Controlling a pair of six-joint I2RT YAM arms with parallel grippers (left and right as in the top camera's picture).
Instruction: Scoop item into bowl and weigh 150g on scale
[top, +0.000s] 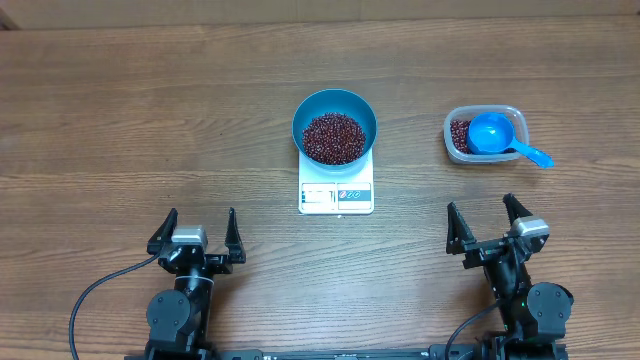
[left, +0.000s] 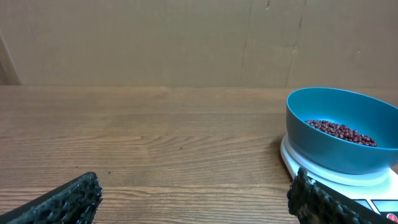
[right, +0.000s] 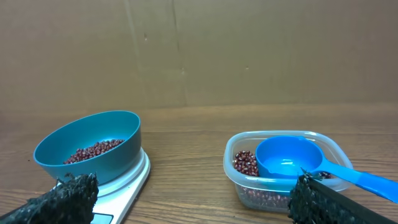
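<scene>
Left gripper (top: 200, 216) is spread wide with nothing between its fingers, hanging well above the table (top: 120, 120). Right gripper (top: 480, 206) is the same: wide open, empty, touching nothing.

The blue bowl (top: 335, 97) sits on the white scale (top: 335, 197), ahead and to the right of the left gripper and ahead-left of the right one, roughly between them. There's a heap of beans (top: 333, 138) in it (I can't read the display from here).

Almost straight ahead of the right gripper is the clear tub (top: 510, 113), with the blue scoop (top: 490, 133) resting in it, handle poking over the rim away from the scale.

Ahead and left of the left gripper it's all bare wood.
</scene>
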